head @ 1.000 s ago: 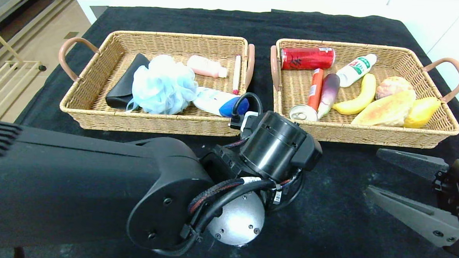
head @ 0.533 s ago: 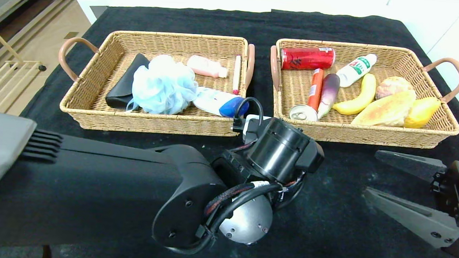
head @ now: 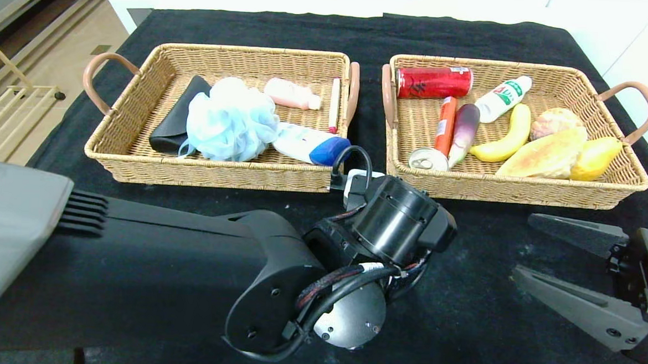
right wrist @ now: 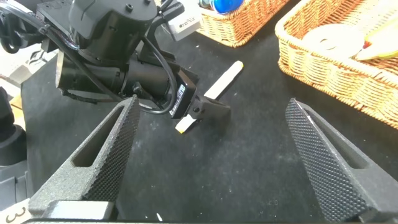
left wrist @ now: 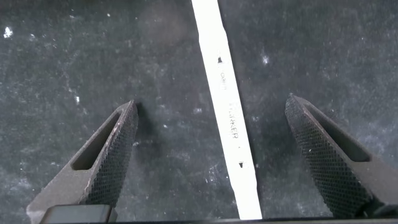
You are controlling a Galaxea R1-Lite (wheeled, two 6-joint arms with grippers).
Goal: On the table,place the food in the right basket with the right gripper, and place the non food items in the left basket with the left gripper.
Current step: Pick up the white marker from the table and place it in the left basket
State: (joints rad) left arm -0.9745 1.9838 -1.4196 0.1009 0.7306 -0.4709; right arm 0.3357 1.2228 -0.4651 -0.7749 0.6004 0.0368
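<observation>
Black cloth: covers the table [head: 460,333], faintly speckled, filling most of the head view.
Left basket [head: 136,166]: tan wicker, upper left of the head view; holds a black glasses case [head: 174,121], a pale blue mesh pouf [head: 230,119], a white bottle with blue cap [head: 315,145], a small pink bottle [head: 291,93] and a slim pale stick [head: 334,105] along its right wall.
Right basket [head: 523,189]: tan wicker, upper right of the head view; holds the orange sausage stick [head: 445,124] touching the purple eggplant [head: 464,131].
Other items in right basket: red can [head: 433,81] with dark characters, a second can [head: 428,158] seen end-on, white bottle with a red and green label [head: 503,97], banana [head: 503,141], bread [head: 544,155].
Marker [left wrist: 227,112]: white, flat on the table; small grey print along its barrel, reading "MARKER"; in the right wrist view its yellow tip lies by the left arm's fingers [right wrist: 208,93].
Left gripper [left wrist: 214,162]: lower centre of the head view, pointed down at the table; jaws spread wide on either side of the marker, not touching it.
Right gripper [head: 542,254]: lower right of the head view, low over bare cloth; jaws spread, nothing between them.
</observation>
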